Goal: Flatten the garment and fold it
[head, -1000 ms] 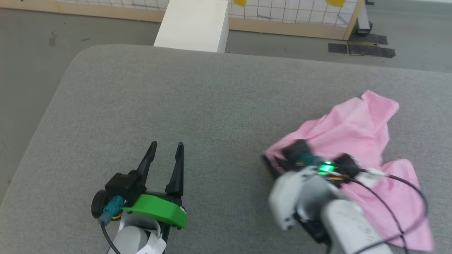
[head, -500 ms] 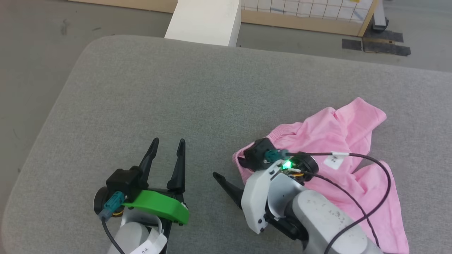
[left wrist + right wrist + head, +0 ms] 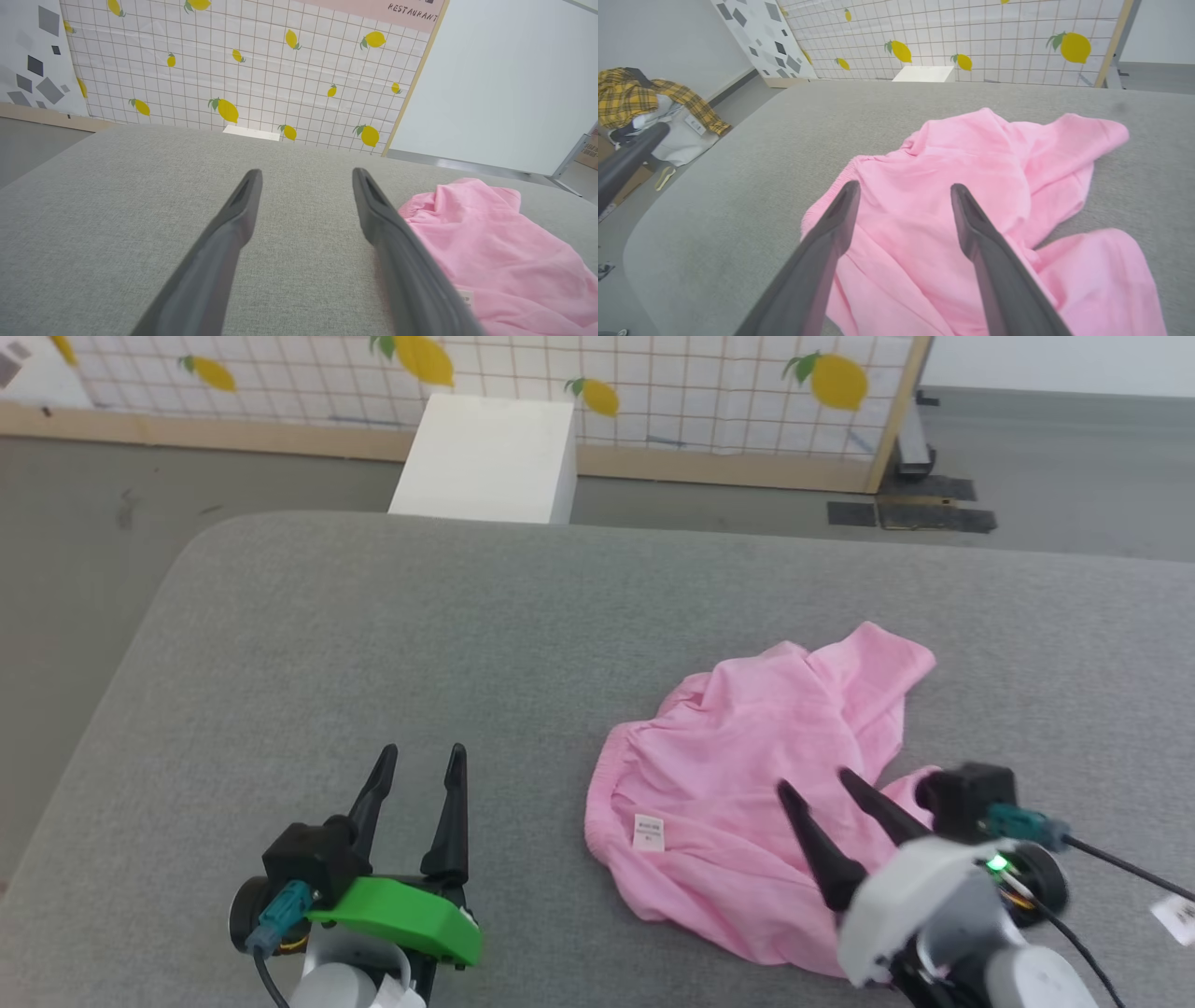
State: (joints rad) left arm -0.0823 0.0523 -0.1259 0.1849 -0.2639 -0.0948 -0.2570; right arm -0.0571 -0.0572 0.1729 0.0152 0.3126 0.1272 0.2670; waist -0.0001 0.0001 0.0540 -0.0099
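Soft, matt pink knit garment on coarse grey woven tabletop

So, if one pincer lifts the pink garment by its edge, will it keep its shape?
Probably not: the garment lies in soft rumpled folds, so it should hang limp. It looks thin, so likely light. Pushed across the woven grey surface, it would probably bunch up rather than slide.
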